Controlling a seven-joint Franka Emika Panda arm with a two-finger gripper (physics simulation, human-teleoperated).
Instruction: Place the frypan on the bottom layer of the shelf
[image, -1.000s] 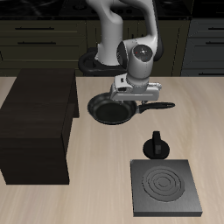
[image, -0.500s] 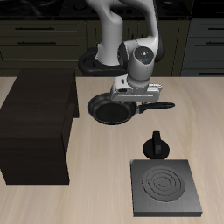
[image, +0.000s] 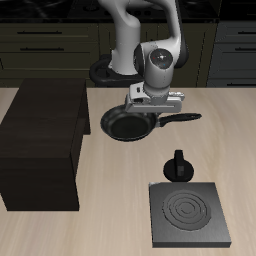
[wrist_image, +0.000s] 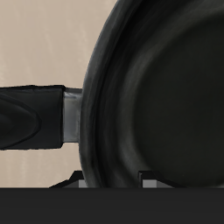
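one frypan (image: 127, 125), black, round and shallow, near the middle of the tabletop (image: 110, 200), just beside the shelf's near end, long handle (image: 180, 118) pointing away from the shelf; whether resting on the wood or lifted just clear, cannot tell; fills the wrist view (wrist_image: 157, 96), rim and handle root (wrist_image: 35, 114) close under the camera; gripper (image: 150, 104) directly above the pan's rim where the handle joins; jaws hidden by the wrist body in the exterior view and barely showing in the wrist view, so how far open, or whether clamped on the rim, cannot be told; likely rigid metal, moderately heavy, smooth and a bit slippery, not fragile; best taken at the rim by the handle root or on the handle close to the bowl, to limit tilting from the offset weight; one shelf (image: 40, 140), large, dark, boxy, open lower level facing the pan; just behind the stove plate, one small black knob on a round base; one square stove plate with rings (image: 187, 214) nearer the front edge.
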